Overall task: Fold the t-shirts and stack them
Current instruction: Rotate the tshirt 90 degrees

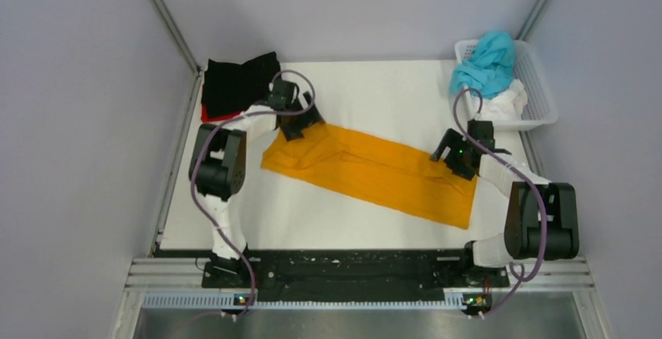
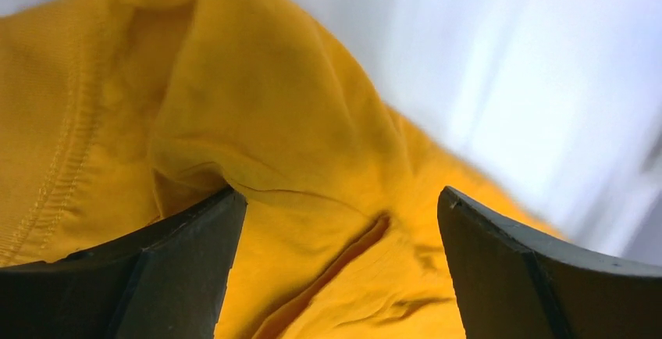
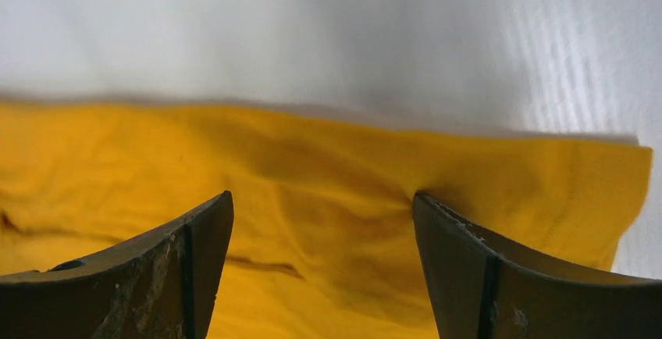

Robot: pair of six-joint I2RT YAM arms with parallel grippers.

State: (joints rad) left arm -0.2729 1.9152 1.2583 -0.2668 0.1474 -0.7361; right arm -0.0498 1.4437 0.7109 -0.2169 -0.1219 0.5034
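The orange t-shirt (image 1: 375,171) lies on the table as a long folded strip, slanting from back left to front right. My left gripper (image 1: 294,126) is at its left end, jaws open and straddling bunched orange cloth (image 2: 297,128), fingertips (image 2: 195,261) touching it. My right gripper (image 1: 455,159) is at its right end, jaws open over the orange cloth (image 3: 328,175) near its far edge, fingertips (image 3: 460,253) pressing into it. A folded black t-shirt (image 1: 238,81) lies on a red one (image 1: 215,114) at the back left. The teal t-shirt (image 1: 485,62) and the white one (image 1: 500,106) sit crumpled in the basket.
A white lattice basket (image 1: 540,89) stands at the back right corner, close behind my right arm. The white table surface (image 1: 375,97) runs between grey side walls. A metal rail (image 1: 343,276) with the arm bases lies along the near edge.
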